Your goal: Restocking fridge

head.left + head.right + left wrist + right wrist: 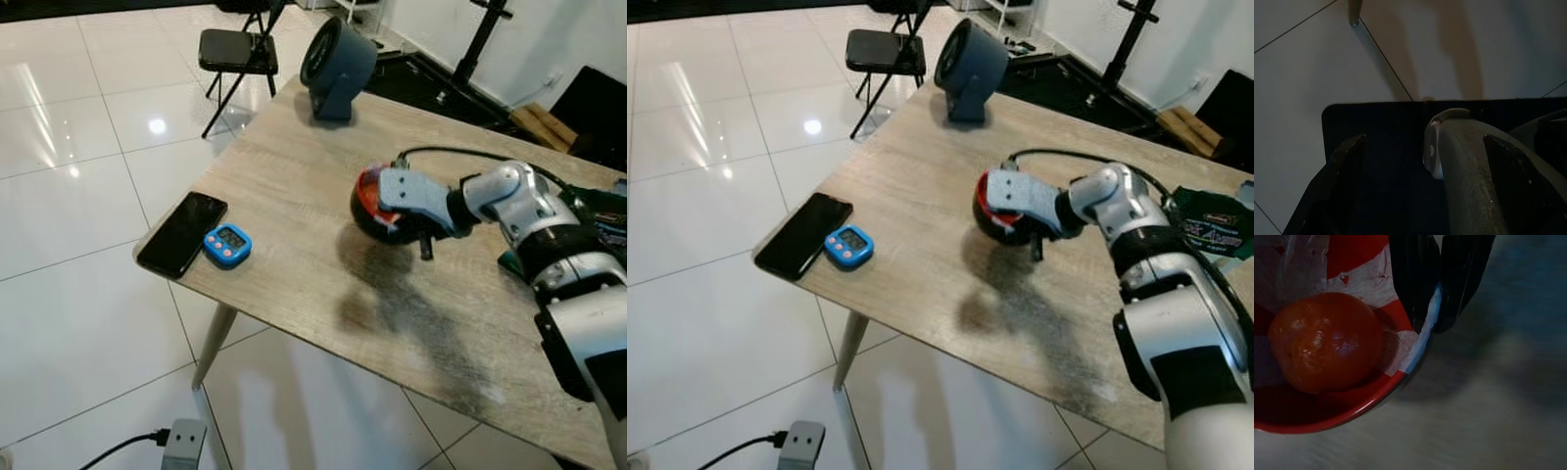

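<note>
the right gripper point(1436, 308) has its two fingers pinched on the rim of the red bowl point(1359, 413) in the air over the wooden table point(294, 225), and with so thin a hold the bowl could tip and spill the tomato point(1325, 342) inside.

Wooden table point(294, 196) on white tiles: phone point(182, 233) and blue timer point(227, 245) touching at near-left edge, fan point(336, 67) at far edge, bowl point(373, 208) in the air over mid-table
</note>
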Tool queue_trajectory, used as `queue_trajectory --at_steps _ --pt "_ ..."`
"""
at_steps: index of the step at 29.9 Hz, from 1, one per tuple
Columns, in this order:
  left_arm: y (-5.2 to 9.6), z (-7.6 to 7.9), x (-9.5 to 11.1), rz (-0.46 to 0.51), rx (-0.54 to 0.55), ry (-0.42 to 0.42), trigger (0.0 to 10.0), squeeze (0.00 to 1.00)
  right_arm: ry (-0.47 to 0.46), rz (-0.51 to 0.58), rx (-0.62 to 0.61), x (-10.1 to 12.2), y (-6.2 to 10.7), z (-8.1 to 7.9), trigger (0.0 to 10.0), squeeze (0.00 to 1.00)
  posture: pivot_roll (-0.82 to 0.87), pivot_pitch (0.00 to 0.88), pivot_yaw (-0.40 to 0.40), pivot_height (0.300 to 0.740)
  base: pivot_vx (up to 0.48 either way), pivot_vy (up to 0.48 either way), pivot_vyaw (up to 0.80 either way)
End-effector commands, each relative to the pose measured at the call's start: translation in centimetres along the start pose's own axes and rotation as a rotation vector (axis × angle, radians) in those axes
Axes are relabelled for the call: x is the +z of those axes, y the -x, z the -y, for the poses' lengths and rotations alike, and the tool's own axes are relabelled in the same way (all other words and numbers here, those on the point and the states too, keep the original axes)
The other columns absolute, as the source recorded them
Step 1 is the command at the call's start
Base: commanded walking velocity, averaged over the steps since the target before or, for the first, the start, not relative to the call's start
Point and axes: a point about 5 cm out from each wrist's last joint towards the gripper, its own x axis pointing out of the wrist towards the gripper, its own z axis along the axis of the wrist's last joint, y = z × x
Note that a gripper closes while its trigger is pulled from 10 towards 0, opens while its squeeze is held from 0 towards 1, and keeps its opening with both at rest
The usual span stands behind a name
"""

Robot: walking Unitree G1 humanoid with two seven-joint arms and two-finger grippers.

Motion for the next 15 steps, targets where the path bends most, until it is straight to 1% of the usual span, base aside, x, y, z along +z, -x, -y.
queue_trajectory --at_steps 1,2,3,4,12,13,14,15 --pt "1.5 4.3 -6.2 -0.257 -0.135 0.074 10.0 0.0 0.021 0.038 -0.003 0.3 1.1 0.1 9.0 0.0 -0.02 0.134 -0.168 0.74 0.0 0.0 0.0" --pt "1.5 4.1 -6.0 -0.253 -0.132 0.072 10.0 0.0 0.02 0.047 0.023 0.1 1.2 -0.3 10.0 0.0 -0.02 0.124 -0.165 0.74 0.0 0.0 0.0" --pt "1.5 4.1 -6.0 -0.253 -0.132 0.072 10.0 0.0 0.02 0.047 0.023 0.1 1.2 -0.3 10.0 0.0 -0.02 0.124 -0.165 0.74 0.0 0.0 0.0" --pt "1.4 4.0 -5.9 -0.252 -0.129 0.072 10.0 0.0 0.021 0.05 0.048 -0.3 1.5 -0.8 10.0 0.0 -0.02 0.119 -0.164 0.74 0.0 0.0 0.0" --pt "1.4 4.0 -5.9 -0.252 -0.129 0.072 10.0 0.0 0.021 0.05 0.048 -0.3 1.5 -0.8 10.0 0.0 -0.02 0.119 -0.164 0.74 0.0 0.0 0.0" --pt "1.3 3.5 -5.7 -0.257 -0.113 0.066 10.0 0.0 -0.001 0.101 0.068 -1.1 1.1 -2.5 10.0 0.0 -0.01 0.073 -0.147 0.74 0.0 0.0 0.0" --pt "1.3 3.5 -5.7 -0.257 -0.113 0.066 10.0 0.0 -0.001 0.101 0.068 -1.1 1.1 -2.5 10.0 0.0 -0.01 0.073 -0.147 0.74 0.0 0.0 0.0" --pt "1.3 3.2 -5.6 -0.262 -0.106 0.059 10.0 0.0 -0.022 0.146 0.07 -1.5 0.7 -3.5 10.0 0.0 -0.01 0.068 -0.144 0.74 -0.281 0.0 0.0"
